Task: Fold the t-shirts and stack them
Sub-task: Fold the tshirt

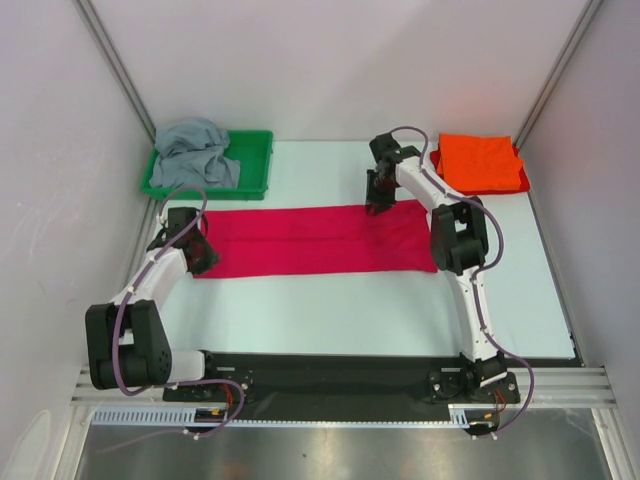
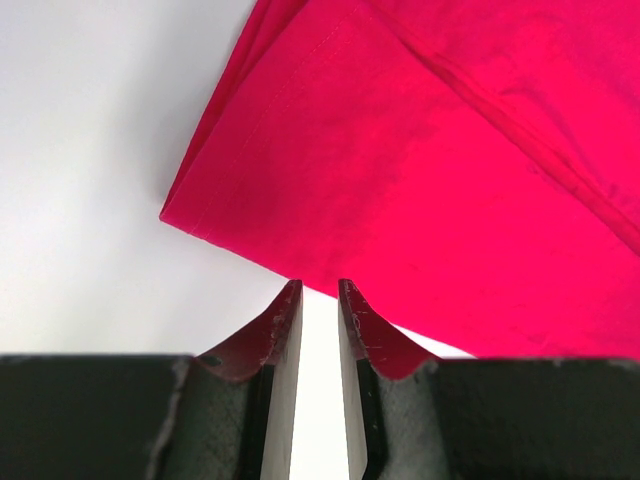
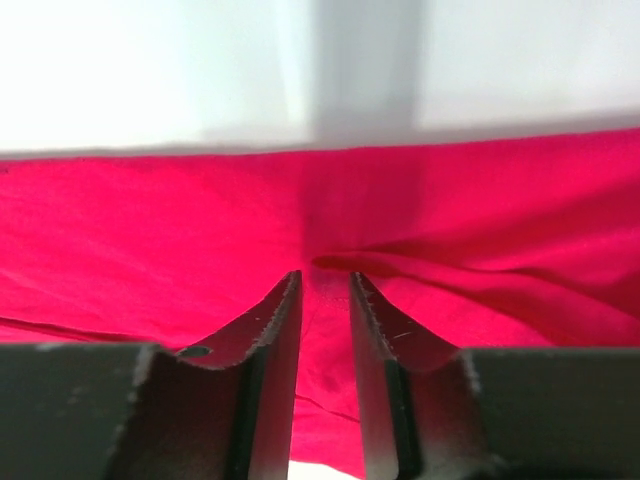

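Crimson t-shirt (image 1: 320, 240) lies across the desk (image 1: 350, 320), folded into 1 long strip. Left tool (image 2: 320, 285) at its left end, jaws slightly parted, empty. Right tool (image 3: 325, 275) on the far edge, cloth puckering; gripped or not, I cannot tell. Next, I reckon: pinch an end, fold crosswise.

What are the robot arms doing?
They are folding t-shirts. The crimson-pink shirt lies as a long strip on the table. The left gripper sits open by its left end; the right gripper is down on its far edge, where cloth puckers. An orange shirt lies folded far right; a grey shirt is heaped in the green tray.
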{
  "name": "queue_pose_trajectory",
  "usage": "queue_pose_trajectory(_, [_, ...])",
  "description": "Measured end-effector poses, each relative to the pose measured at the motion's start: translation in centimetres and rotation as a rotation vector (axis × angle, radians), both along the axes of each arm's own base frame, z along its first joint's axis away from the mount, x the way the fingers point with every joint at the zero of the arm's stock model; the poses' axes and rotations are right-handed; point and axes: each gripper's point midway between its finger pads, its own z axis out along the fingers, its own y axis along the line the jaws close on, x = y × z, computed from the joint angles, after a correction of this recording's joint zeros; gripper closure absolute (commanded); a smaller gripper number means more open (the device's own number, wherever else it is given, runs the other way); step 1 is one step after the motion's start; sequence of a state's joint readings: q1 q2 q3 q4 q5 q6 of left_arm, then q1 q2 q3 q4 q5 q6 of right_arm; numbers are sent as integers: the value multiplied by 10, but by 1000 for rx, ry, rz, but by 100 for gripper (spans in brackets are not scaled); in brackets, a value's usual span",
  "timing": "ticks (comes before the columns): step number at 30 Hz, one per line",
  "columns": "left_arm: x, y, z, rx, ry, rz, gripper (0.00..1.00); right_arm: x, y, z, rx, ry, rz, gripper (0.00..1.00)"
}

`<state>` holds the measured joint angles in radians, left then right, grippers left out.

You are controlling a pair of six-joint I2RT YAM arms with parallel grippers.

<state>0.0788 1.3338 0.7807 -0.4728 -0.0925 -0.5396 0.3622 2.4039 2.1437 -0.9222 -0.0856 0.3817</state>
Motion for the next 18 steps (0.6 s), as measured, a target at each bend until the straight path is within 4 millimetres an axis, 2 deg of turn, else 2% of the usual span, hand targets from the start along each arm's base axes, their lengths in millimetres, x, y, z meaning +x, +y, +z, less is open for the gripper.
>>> queue_pose_trajectory(10, [0, 0, 0, 0, 0, -1, 74, 3, 2, -15, -10, 17, 1, 83])
queue_pose_trajectory(14, [0, 0, 0, 1, 0, -1, 74, 6, 2, -12, -17, 6, 1, 100])
queue_pose_trajectory(18, [0, 0, 0, 1, 0, -1, 74, 10, 2, -5, -25, -7, -2, 100])
